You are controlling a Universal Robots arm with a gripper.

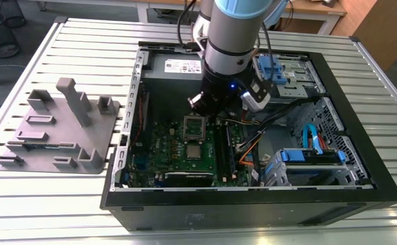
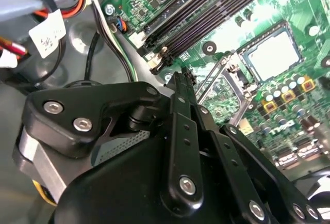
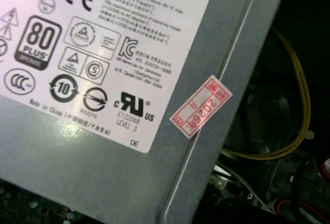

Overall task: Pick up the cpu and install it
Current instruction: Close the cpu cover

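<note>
Hovering low inside computer case, pincer; it is shut and holds nothing. Cpu lies flat on green board, just past pincer tip, beside raised metal frame. Judged: seating stage. Further motion calls for slow, straight travel: cables and memory slots crowd pincer.

Open black computer case filling the slatted metal table's middle; grey plastic holder near the edge on the exterior view's left. Inside: green motherboard, labelled power supply.
</note>
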